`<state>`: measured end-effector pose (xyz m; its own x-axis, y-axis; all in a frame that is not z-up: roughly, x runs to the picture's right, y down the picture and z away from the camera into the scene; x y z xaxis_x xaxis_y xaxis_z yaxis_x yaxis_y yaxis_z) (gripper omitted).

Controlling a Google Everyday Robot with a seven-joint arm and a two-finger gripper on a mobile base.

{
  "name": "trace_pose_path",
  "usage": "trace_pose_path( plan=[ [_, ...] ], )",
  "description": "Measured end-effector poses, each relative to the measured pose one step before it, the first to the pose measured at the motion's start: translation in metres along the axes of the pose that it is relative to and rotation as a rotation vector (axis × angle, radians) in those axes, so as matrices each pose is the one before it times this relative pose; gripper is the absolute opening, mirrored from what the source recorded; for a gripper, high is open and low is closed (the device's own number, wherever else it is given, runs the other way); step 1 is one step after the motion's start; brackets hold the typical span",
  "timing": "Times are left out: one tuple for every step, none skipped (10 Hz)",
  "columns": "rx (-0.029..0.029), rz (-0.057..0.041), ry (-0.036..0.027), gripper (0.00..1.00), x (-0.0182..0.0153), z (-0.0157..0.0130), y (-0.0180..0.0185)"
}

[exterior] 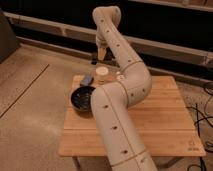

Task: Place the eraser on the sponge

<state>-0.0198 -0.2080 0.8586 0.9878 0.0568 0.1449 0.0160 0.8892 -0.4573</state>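
Observation:
My gripper (101, 54) hangs from the arm's raised wrist above the back edge of the wooden table (165, 125), just over a pale round cup (102, 73). Something tan shows at the gripper's end, but I cannot tell what it is. A flat grey-blue block, which looks like the sponge (87, 79), lies on the table to the lower left of the gripper, apart from it. A small white piece (120, 76) sits beside the arm to the right of the cup. I cannot pick out the eraser with certainty.
A black bowl (82, 98) stands at the table's left side, in front of the sponge. My own beige arm (131, 89) rises from the near edge and crosses the table's middle. Dark wall panels run behind the table, and cables (206, 116) lie on the floor at right.

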Motion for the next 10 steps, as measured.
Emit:
trace_pose_path(
  plan=[
    [-0.01027, -0.0092, 0.00311, 0.0, -0.00207, -0.00157, 0.00406],
    [-0.00104, -0.0021, 0.00924, 0.0, 0.00158, 0.00056, 0.00176],
    [0.02281, 0.0032, -0.00143, 0.0, 0.00244, -0.00789, -0.00277],
    [0.0097, 0.00241, -0.003, 0.0, 0.00131, -0.00381, -0.00171],
    [0.00081, 0.00244, 0.00494, 0.0, 0.00274, 0.00191, -0.00014],
    [0.00554, 0.03523, 0.04079, 0.0, 0.03545, 0.01189, -0.00002],
    [0.02042, 0.04654, 0.05293, 0.0, 0.04789, 0.01261, -0.00286],
    [0.02233, 0.03122, 0.05099, 0.0, 0.04038, 0.01536, -0.00366],
    [0.0329, 0.0273, 0.03926, 0.0, 0.03429, 0.01915, -0.00572],
    [0.0224, 0.01484, 0.01421, 0.0, 0.01502, 0.01675, -0.00326]
  ],
)
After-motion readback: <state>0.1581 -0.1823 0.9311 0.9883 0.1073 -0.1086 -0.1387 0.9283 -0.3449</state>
